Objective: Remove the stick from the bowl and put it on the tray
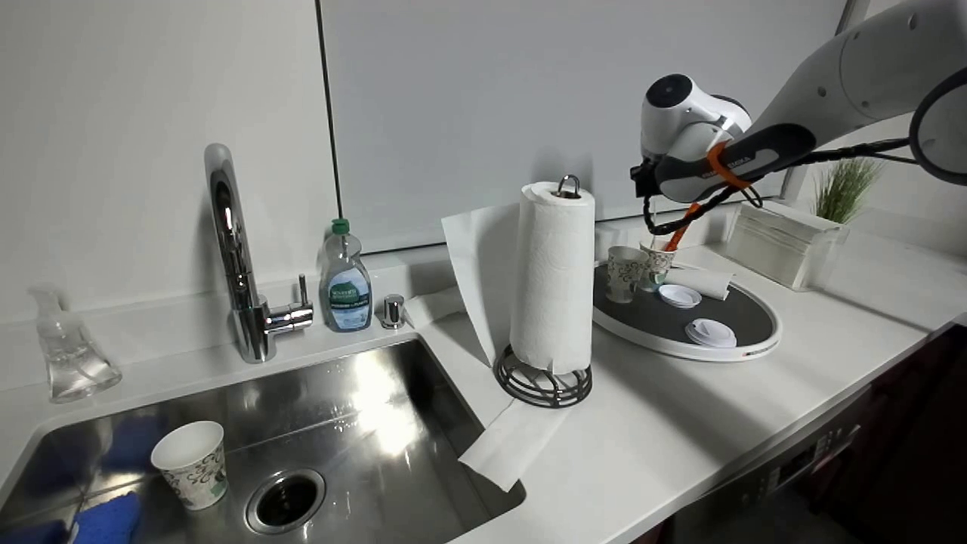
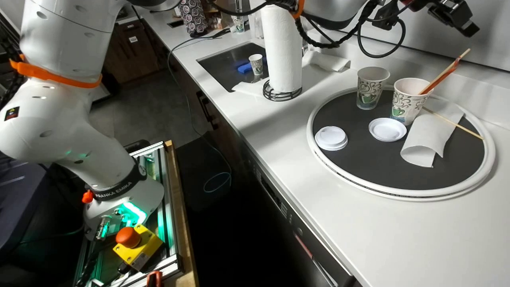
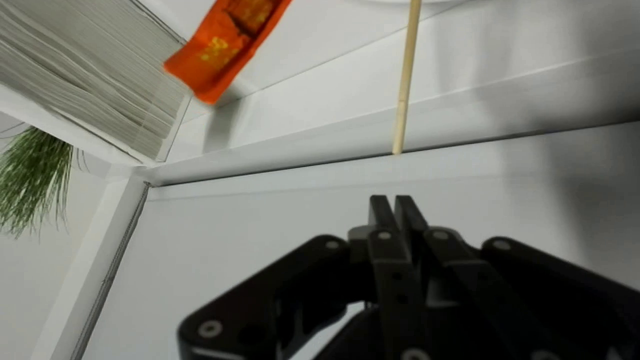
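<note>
The orange-red stick (image 2: 440,80) leans in a patterned paper cup (image 2: 410,99), next to a thin wooden stick (image 2: 450,68). It also shows in an exterior view (image 1: 684,227) and, like a printed strip, in the wrist view (image 3: 230,47). The wooden stick (image 3: 406,85) stands ahead of my fingertips there. The bowl is the cup with the sticks. The round tray (image 2: 378,169), white-rimmed with a dark surface, holds the cup; it shows in both exterior views (image 1: 657,321). My gripper (image 3: 392,200) is nearly closed with nothing between its fingers; it is above the cup, apart from it (image 2: 470,30).
On the tray are another cup (image 2: 368,89), white lids (image 2: 331,138), a paper towel piece (image 2: 426,139) and a loose wooden stick (image 2: 454,123). A paper-towel roll (image 1: 555,279) stands beside it, then a steel sink (image 1: 363,461). The wall (image 1: 491,113) is close behind.
</note>
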`<move>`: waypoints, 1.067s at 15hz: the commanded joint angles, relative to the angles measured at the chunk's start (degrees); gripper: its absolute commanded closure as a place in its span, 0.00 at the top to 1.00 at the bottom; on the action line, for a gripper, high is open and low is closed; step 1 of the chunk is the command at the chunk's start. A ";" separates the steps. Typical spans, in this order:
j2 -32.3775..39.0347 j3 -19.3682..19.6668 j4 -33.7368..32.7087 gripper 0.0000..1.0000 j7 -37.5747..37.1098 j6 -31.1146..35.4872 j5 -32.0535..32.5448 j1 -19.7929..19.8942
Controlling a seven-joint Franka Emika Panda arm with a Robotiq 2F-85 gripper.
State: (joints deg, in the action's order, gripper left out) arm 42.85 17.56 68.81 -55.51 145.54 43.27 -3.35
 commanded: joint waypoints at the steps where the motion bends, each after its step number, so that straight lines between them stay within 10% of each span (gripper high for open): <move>1: -2.29 -0.28 3.70 0.40 1.88 -1.68 -1.16 -0.69; 9: 1.84 -0.23 2.28 1.00 -0.19 -2.10 -2.42 -0.68; 14: 3.99 0.39 1.45 1.00 -0.96 -2.90 -3.09 -0.57; 16: 4.64 0.76 1.26 0.75 -1.43 -3.11 -3.17 -0.60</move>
State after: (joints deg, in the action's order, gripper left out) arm 45.97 17.47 71.23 -56.03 143.99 41.72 -3.54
